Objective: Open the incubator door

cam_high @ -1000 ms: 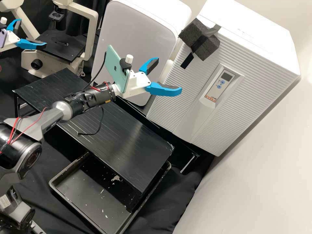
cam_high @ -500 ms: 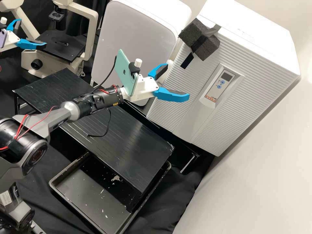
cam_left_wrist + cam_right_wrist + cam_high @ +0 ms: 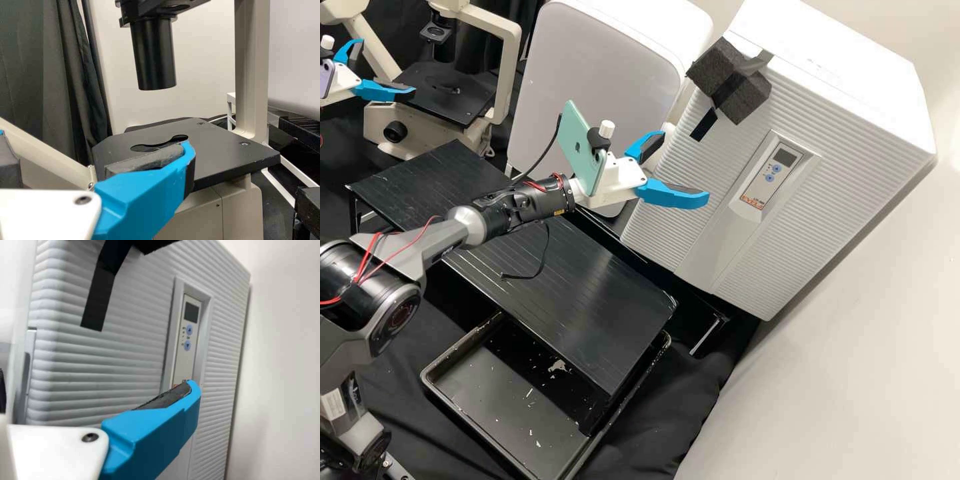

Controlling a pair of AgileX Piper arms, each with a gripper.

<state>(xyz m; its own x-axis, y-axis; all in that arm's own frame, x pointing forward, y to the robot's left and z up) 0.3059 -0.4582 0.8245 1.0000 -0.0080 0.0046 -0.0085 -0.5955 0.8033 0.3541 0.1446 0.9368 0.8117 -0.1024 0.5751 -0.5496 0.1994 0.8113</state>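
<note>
The white incubator (image 3: pixel 780 260) stands at the right in the high view, its ribbed door shut flush and a control panel (image 3: pixel 770 175) on the front. My right gripper (image 3: pixel 687 167) is held open before the door's left side, nothing between its fingers. In the right wrist view the right gripper (image 3: pixel 97 390) has the ribbed door (image 3: pixel 120 365) beyond it; whether a finger touches it I cannot tell. My left gripper (image 3: pixel 387 67), open and holding nothing, is at the upper left by the microscope (image 3: pixel 443 100). The left wrist view shows the left gripper (image 3: pixel 95 145) before the microscope stage (image 3: pixel 225 145).
Another white cabinet (image 3: pixel 607 67) stands left of the incubator. Black foam blocks (image 3: pixel 747 100) are fixed at the door's upper corner. A black raised shelf (image 3: pixel 587 293) lies under the right arm, with a black tray (image 3: pixel 430 383) lower down, partly beneath it.
The right arm has moved to the right and slightly down in the high view, nearer the incubator, its fingers still apart. The left gripper has stayed in place.
</note>
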